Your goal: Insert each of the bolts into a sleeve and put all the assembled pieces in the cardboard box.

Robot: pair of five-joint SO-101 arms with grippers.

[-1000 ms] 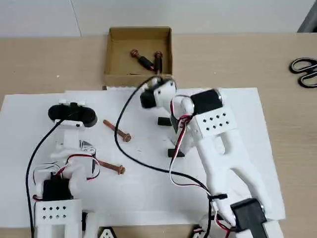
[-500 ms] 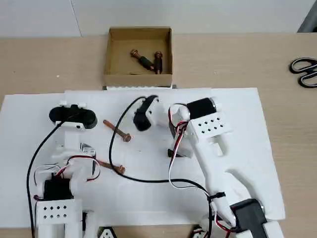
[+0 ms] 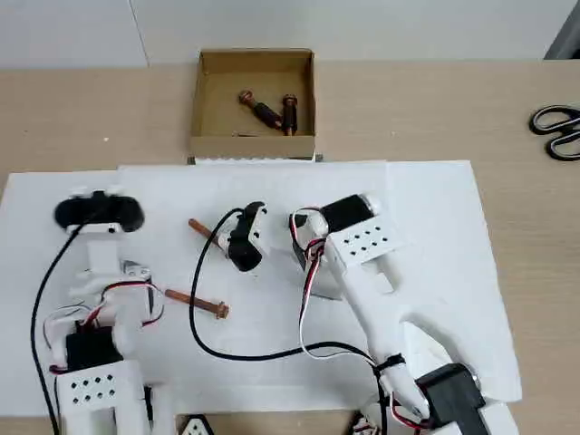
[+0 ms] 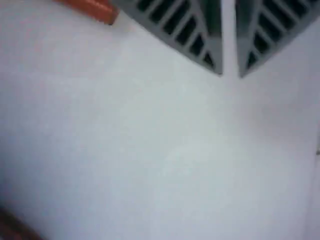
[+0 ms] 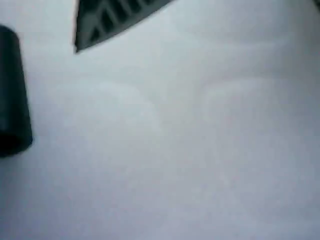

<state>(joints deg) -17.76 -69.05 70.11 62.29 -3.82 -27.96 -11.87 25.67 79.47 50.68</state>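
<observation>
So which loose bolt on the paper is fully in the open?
The nearer bolt, beside the left arm: its whole length shows. The farther bolt is partly covered by the right arm.

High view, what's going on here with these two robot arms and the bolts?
Two assembled pieces already lie in the cardboard box. Two more lie loose on the white sheet: the near bolt and the far bolt. The left gripper hangs over the sheet close to the near bolt, and the right gripper is low beside a black sleeve.
</observation>
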